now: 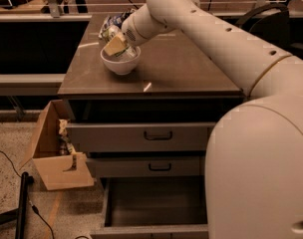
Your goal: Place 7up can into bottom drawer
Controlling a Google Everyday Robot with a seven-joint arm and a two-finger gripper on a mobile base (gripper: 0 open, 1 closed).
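Note:
The 7up can (128,52) shows as a whitish-green shape lying tilted inside the white bowl (120,64) on the cabinet top, partly hidden by my gripper. My gripper (116,46) reaches down into the bowl from the right and is against the can. The bottom drawer (155,204) is pulled open under the two shallower drawers, and its dark interior holds nothing that I can see.
A blue-and-white foil snack bag (111,23) lies just behind the bowl. The two upper drawers (141,136) stick out slightly. An open cardboard box (51,156) stands left of the cabinet. A black pole (22,205) and cable lie on the floor. My arm fills the right side.

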